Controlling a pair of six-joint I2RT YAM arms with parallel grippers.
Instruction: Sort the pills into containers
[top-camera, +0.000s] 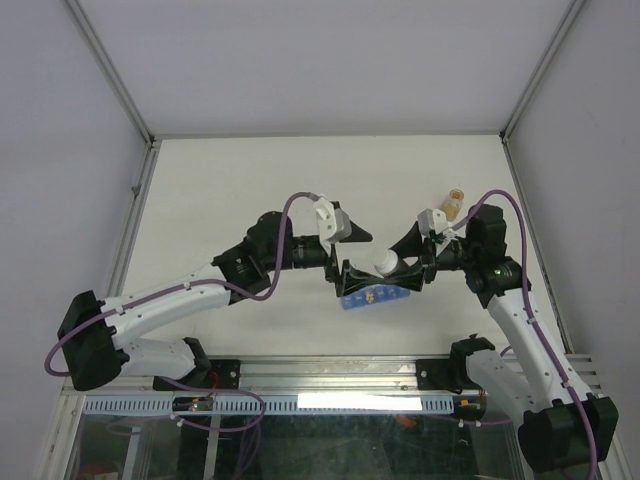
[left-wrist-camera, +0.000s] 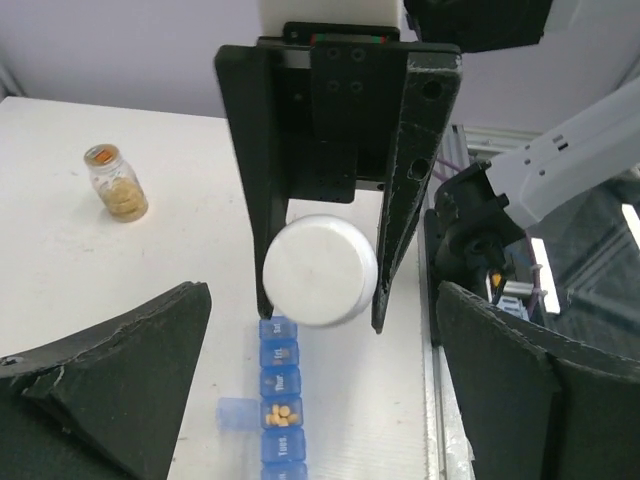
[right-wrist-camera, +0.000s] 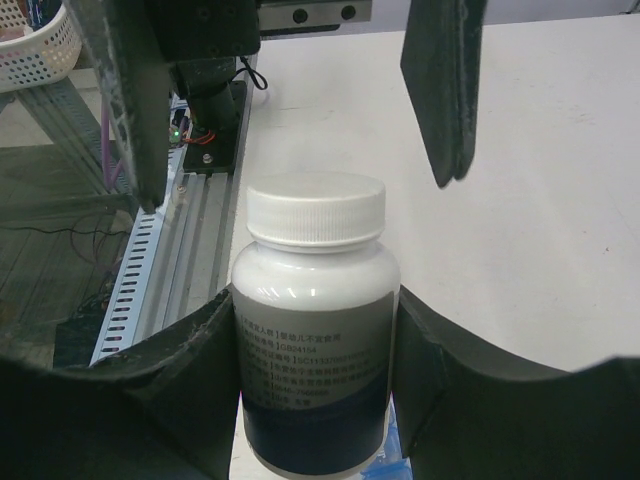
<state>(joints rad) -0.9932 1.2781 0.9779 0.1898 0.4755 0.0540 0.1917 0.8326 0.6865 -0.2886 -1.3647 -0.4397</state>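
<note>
The containers are one blue pill-organiser strip (left-wrist-camera: 280, 385) (top-camera: 372, 296) lying on the table. One cell has its lid flap open and holds several pills (left-wrist-camera: 282, 412). My right gripper (right-wrist-camera: 315, 300) (top-camera: 407, 268) is shut on a white capped bottle (right-wrist-camera: 315, 330) (top-camera: 386, 264), held on its side high above the strip's right-hand end. The bottle's cap (left-wrist-camera: 320, 270) faces my left gripper (left-wrist-camera: 325, 292) (top-camera: 352, 272). That gripper is open, with its fingers (right-wrist-camera: 440, 90) wide on either side of the cap and not touching it.
A small amber jar (left-wrist-camera: 115, 183) (top-camera: 455, 200) stands on the table behind the right arm. The aluminium rail (right-wrist-camera: 165, 270) with both arm bases runs along the near table edge. A white basket (right-wrist-camera: 35, 45) sits beyond the rail, off the table.
</note>
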